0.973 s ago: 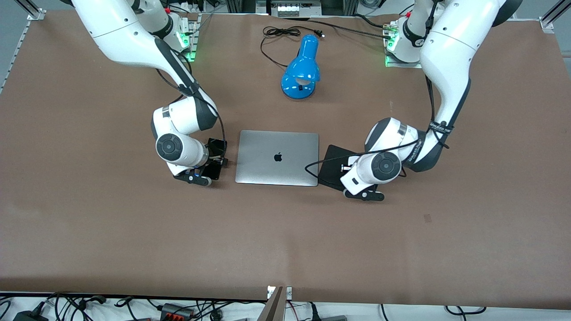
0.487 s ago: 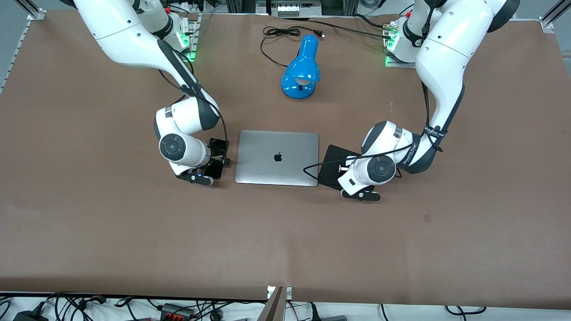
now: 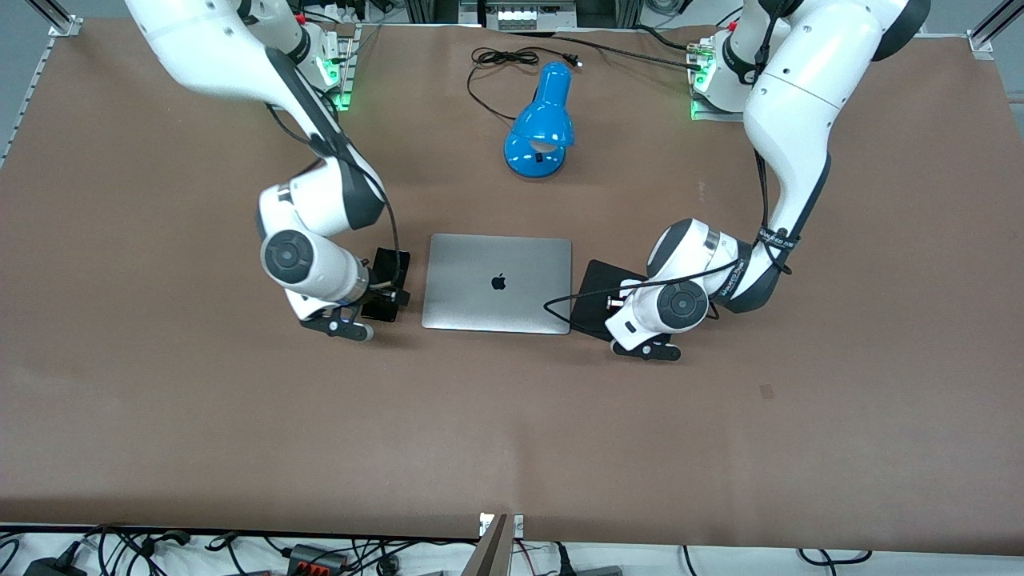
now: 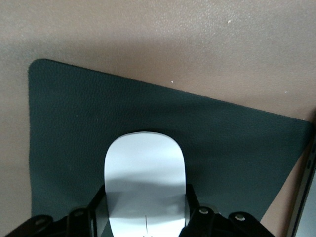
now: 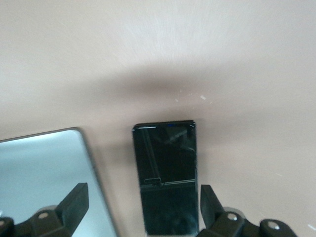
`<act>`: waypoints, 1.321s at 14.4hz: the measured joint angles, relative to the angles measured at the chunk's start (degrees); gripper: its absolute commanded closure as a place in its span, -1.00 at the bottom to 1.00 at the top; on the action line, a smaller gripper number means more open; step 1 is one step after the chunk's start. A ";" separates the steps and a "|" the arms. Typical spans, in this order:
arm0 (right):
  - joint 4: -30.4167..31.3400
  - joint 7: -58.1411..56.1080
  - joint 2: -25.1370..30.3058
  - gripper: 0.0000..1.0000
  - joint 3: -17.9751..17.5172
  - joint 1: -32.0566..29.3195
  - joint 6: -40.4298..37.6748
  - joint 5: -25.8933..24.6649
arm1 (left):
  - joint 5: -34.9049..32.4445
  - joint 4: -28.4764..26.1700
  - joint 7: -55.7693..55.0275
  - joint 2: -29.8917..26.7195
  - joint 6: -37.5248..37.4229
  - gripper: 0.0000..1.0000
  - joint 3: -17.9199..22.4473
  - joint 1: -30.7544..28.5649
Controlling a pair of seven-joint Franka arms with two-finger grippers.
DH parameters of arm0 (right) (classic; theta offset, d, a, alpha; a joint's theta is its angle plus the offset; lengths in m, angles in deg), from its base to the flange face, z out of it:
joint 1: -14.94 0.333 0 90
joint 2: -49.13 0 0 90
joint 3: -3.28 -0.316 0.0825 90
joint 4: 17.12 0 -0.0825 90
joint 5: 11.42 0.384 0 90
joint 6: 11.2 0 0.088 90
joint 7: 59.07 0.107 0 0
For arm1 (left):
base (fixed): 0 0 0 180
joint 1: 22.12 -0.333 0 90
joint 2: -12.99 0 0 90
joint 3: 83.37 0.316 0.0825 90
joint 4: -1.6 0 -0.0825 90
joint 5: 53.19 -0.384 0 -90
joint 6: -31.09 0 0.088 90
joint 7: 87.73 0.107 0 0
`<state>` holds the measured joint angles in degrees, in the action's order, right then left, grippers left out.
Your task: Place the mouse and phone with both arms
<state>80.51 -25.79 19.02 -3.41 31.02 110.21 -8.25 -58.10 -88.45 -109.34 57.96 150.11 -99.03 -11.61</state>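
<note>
Left gripper [image 4: 146,217] clamped the mouse [image 4: 145,177] on the pad [image 4: 64,128]. Right gripper [image 5: 143,205] stood wide open, hovering over the phone [image 5: 167,175] on the table [image 5: 158,49] beside the laptop [image 5: 44,173].

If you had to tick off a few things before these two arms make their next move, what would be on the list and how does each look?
1. Phone lying flat on the table beside the laptop: ok.
2. Right end effector open with its fingers clear of the phone: ok.
3. Mouse over the black pad: ok.
4. Mouse resting on the pad rather than held just above it: cannot tell.
5. Left end effector released from the mouse: not ok, it is shut on the mouse.
6. Blue lamp well away from both arms: ok.
</note>
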 measured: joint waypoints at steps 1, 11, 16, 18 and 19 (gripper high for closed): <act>-3.21 -0.73 0.89 -1.00 0.18 -0.22 -4.00 -0.72 | 0.00 0.00 -0.17 0.00 0.02 -0.12 0.00 0.00; -26.21 -16.08 2.59 -1.00 0.92 -7.33 -27.41 -12.01 | 0.00 1.26 -1.31 -0.99 -0.22 -1.00 0.07 -1.23; -29.86 -26.77 4.38 -1.00 3.15 -13.81 -29.09 -7.20 | 0.00 5.26 -1.28 -6.63 -10.96 -1.00 0.17 -6.46; -30.19 -30.05 5.26 -1.00 7.01 -13.93 -29.09 -4.25 | 0.00 8.03 -1.27 -8.11 -16.67 -1.00 0.18 -8.44; -30.21 -32.35 5.91 -1.00 8.74 -13.92 -29.09 -3.23 | 0.00 9.11 -1.26 -8.77 -18.87 -1.00 0.18 -9.18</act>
<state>50.30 -58.15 24.93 5.33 17.11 81.12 -11.48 -58.10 -79.33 -110.60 49.19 131.25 -98.85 -20.79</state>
